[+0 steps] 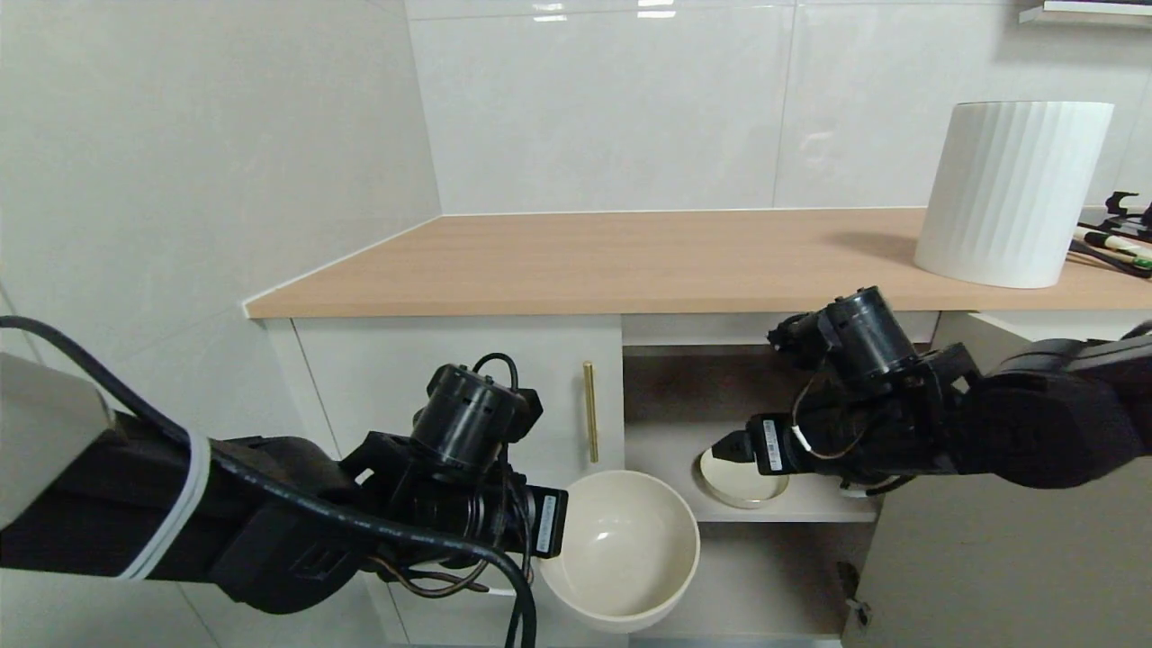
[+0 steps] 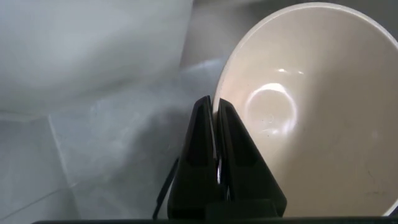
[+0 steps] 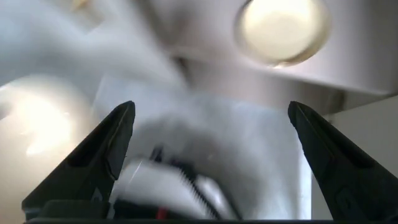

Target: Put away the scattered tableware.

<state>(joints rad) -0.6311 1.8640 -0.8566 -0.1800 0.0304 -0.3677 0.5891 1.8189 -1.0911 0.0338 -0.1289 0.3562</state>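
The left gripper (image 1: 551,526) is clamped on the near rim of a cream bowl (image 1: 623,547); the bowl hangs tilted just beyond the fingertips, its hollow turned up and toward the camera, in front of the lower cabinet. In the left wrist view the two dark fingers (image 2: 231,134) stand pressed together on that rim, with the bowl (image 2: 311,112) spreading out past them. Just above and behind this gripper, a brass handle (image 1: 590,411) runs upright on the closed cabinet door. Farther right, the right gripper (image 1: 725,447) sits in front of the open cabinet with its jaws spread wide and nothing between them, as the right wrist view (image 3: 211,118) shows. A small cream plate (image 1: 743,479) lies flat on the shelf (image 1: 814,511) right beneath and ahead of its tips; the same plate (image 3: 283,30) lies beyond the open fingers. Well above this gripper, on the wooden countertop (image 1: 630,261), stands a white ribbed container (image 1: 1012,193).
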